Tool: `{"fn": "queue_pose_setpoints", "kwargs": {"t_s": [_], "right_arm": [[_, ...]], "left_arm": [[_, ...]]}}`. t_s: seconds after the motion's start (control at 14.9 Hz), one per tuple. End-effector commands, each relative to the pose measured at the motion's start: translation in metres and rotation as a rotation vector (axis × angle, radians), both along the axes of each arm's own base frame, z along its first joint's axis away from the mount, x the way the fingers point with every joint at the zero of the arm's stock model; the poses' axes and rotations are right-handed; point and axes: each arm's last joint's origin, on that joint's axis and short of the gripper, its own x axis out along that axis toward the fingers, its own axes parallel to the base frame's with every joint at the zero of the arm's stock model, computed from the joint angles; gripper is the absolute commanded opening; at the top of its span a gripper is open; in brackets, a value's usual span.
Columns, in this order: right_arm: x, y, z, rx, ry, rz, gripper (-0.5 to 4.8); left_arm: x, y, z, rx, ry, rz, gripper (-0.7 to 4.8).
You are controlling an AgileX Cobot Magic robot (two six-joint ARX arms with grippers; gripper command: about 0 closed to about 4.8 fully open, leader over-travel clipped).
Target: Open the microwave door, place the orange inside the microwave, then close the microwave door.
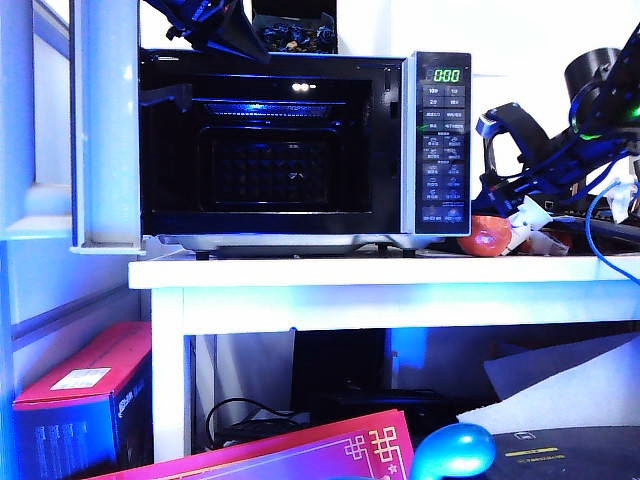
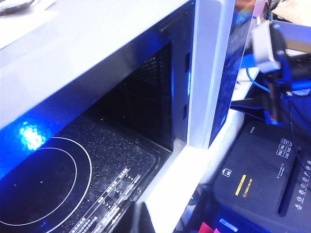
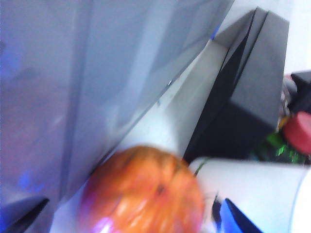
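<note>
Exterior view: microwave door (image 1: 105,125) swung open, orange (image 1: 487,237) on counter (image 1: 300,272). Right gripper (image 3: 126,228) near orange, jaws apart, blurred; left gripper's jaws unclear. Centre on fruit, close gently.

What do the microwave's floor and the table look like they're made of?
Microwave floor: looks like dark glossy glass or ceramic, with printed white rings and a pebbled border catching the light. Table: probably white-painted wood or laminate, smooth and matte, though the paint hides what lies beneath.
</note>
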Motion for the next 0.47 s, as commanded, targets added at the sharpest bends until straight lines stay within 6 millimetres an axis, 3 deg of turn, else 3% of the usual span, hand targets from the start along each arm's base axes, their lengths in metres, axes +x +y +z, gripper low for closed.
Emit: {"fn": "queue_pose_setpoints", "kwargs": {"t_s": [0.07,0.27,0.47], "right_arm": [[0.018,0.009,0.007,0.009,-0.020,0.024,4.79],[0.033,0.018,-0.002,0.010,0.021,0.043,4.79],[0.032,0.022,-0.015,-0.001,0.099,0.054,4.79]], "left_arm": [[-0.001,0.000,0.002,-0.001,-0.018,-0.008,-0.05],[-0.001,0.000,0.002,-0.001,-0.017,-0.008,-0.05],[-0.001,0.000,0.002,0.000,-0.013,-0.008,-0.05]]}}
